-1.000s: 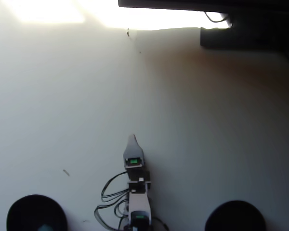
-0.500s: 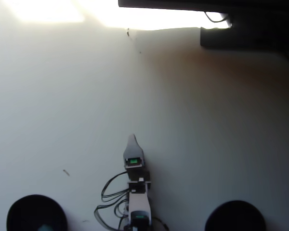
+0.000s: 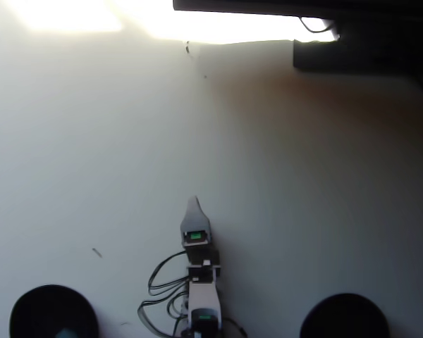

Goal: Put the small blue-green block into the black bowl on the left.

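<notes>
An overhead view of a pale table (image 3: 282,183). The arm sits at the near edge in the middle, folded, its gripper (image 3: 193,204) pointing toward the far side; only one narrow tip shows, so whether the jaws are parted or closed cannot be told, and nothing is seen in them. Two black bowls sit at the near edge: the black bowl (image 3: 39,306) at the left and a second bowl (image 3: 344,315) at the right. A faint teal patch in the left bowl's near edge is probably the small blue-green block (image 3: 65,332). It looks light, soft and foam-like, best pinched gently across two opposite flat sides.
</notes>
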